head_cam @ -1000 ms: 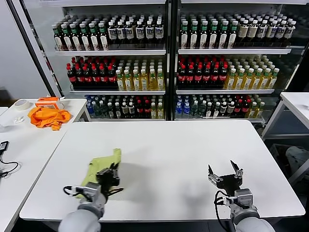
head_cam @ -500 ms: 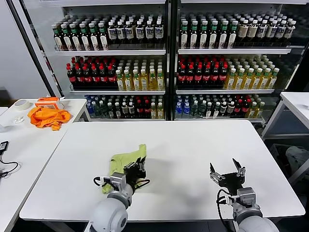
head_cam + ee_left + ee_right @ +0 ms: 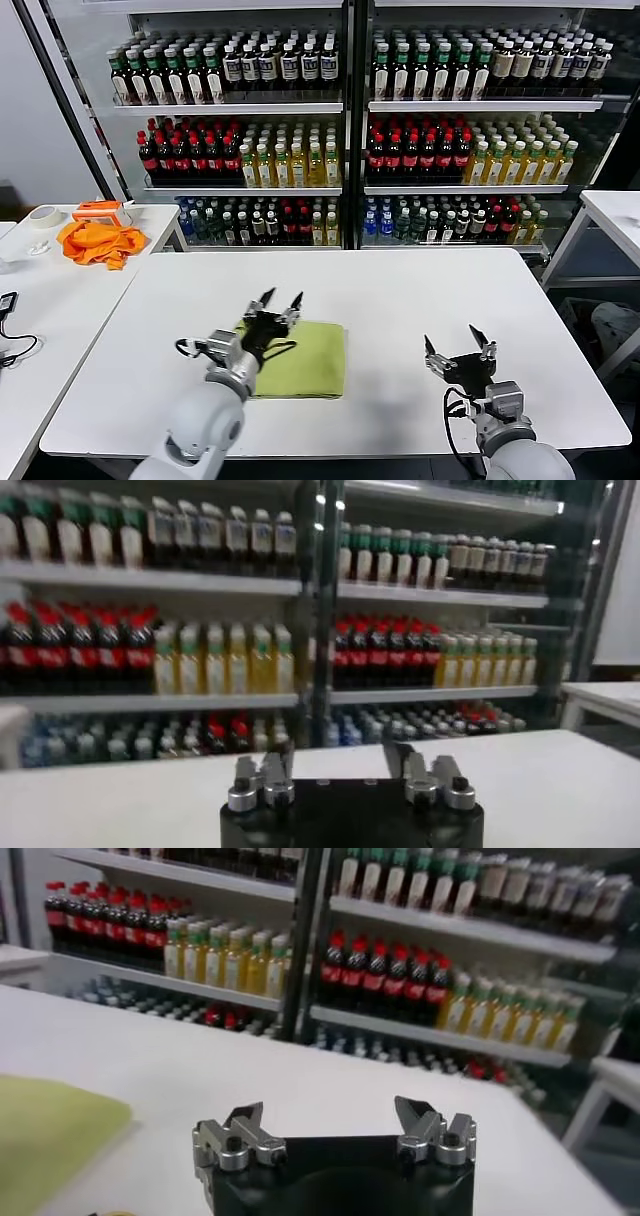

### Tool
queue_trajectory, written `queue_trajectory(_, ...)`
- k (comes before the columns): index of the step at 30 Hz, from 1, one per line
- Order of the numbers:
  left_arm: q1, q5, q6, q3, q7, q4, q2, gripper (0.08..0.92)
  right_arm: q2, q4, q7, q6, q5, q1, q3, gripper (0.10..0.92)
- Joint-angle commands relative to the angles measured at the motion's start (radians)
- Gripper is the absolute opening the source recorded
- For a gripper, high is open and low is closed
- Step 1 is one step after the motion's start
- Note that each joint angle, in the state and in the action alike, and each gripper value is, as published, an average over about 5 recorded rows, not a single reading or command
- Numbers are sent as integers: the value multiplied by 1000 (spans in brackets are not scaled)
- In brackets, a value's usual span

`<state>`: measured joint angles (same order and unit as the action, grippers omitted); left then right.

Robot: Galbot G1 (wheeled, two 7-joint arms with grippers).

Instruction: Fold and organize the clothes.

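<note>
- T-shirt (image 3: pixel 302 359) lies folded into a flat lime-green rectangle on the white table (image 3: pixel 400 300), a bit left of centre, near the front edge. No print showing on the upward face.
- Left gripper (image 3: pixel 279 300) is over the shirt's rear-left corner, fingers spread apart, tips pointing up and away, holding nothing. Cannot tell if the gripper body touches the cloth.
- Left wrist view: left gripper (image 3: pixel 348 762) fingers apart, empty gap, facing the drinks cooler (image 3: pixel 300 600).
- Right gripper (image 3: pixel 458 345) sits well right of the shirt, near the table's front-right, fingers wide apart, empty.
- Right wrist view: right gripper (image 3: pixel 335 1120) prongs spread, nothing between; a corner of the T-shirt (image 3: pixel 50 1143) shows off to one side on the table (image 3: pixel 300 1098).
- Behind the table: glass-door cooler (image 3: pixel 350 120) with shelves of bottles, dark, red-labelled and yellow.
- Side table (image 3: pixel 40 290) on the left carries a bright orange cloth (image 3: pixel 98 242), a roll of tape (image 3: pixel 44 215) and a black cable (image 3: pixel 12 345).
</note>
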<state>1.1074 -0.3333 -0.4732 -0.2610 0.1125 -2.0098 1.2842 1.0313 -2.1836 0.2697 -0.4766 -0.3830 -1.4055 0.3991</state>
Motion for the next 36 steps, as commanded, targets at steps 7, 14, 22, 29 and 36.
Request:
queue_trajectory(7, 196, 216, 215, -230, -110, -49, -170, 791, 83, 140, 28, -103, -277, 265, -420, 823)
queue_trajectory(14, 208, 209, 217, -225, -109, -39, -151, 822, 130, 252, 201, -103, -403, 364, -487, 823)
queue_trajectory(22, 204, 205, 216, -207, -107, -37, -127, 823, 155, 309, 232, -103, -415, 403, -496, 823)
queue_trajectory(29, 197, 192, 216, -205, -96, -18, -113, 823, 166, 329, 231, -103, -431, 415, -501, 785)
queue_trajectory(36, 204, 193, 219, -206, -95, -16, -110, 822, 177, 344, 242, -103, -475, 418, -505, 585)
